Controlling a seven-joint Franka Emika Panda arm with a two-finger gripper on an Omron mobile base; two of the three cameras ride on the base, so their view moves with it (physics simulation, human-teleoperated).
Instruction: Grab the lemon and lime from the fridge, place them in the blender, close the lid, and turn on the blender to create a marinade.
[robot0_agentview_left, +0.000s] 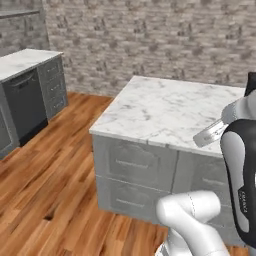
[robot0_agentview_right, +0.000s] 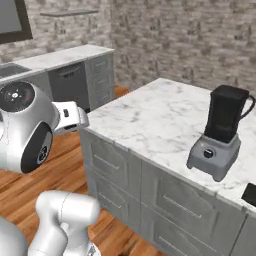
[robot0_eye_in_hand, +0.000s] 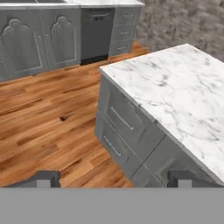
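Observation:
The blender (robot0_agentview_right: 220, 135) stands on the marble island near its right end, a grey base with a round knob under a tall black jar with an open top. A flat black piece, the lid (robot0_agentview_right: 250, 194), lies on the counter to the right of the blender at the picture's edge. My gripper (robot0_eye_in_hand: 113, 180) is open and empty, its two dark fingertips (robot0_eye_in_hand: 42, 178) far apart, hovering by the island's left corner above the floor. My hand (robot0_agentview_right: 70, 117) is well left of the blender. The lemon, the lime and the fridge are out of view.
The marble island (robot0_agentview_left: 165, 107) has grey drawers (robot0_eye_in_hand: 127, 124) along its front. A dark dishwasher (robot0_agentview_left: 25, 102) sits in the grey counter run along the left wall. Open wooden floor (robot0_agentview_left: 50, 190) lies between them, with a brick wall behind.

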